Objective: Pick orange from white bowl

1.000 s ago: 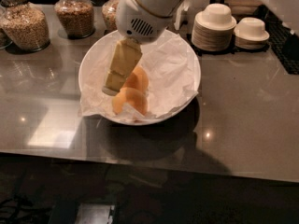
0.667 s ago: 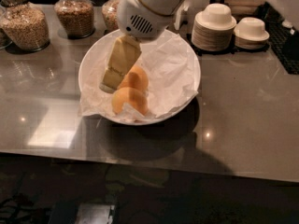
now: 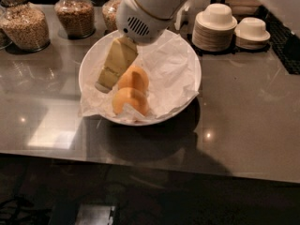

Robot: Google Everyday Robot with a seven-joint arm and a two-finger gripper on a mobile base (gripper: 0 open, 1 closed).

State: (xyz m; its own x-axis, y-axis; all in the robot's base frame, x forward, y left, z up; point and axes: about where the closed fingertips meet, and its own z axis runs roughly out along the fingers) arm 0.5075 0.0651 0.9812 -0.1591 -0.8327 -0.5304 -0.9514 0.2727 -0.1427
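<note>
We see the bowl [image 3: 87, 71] on the counter [image 3: 243, 107], with the far orange [image 3: 134, 78] behind the near orange [image 3: 130, 102] in it. The claw [image 3: 106, 82] sits just left of them. Jars [image 3: 26, 25] stand behind the bowl.

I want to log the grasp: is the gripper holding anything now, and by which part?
It is holding nothing. The gripper is above the white bowl, close beside the farther orange, on its left in the picture.

No readable text or labels
</note>
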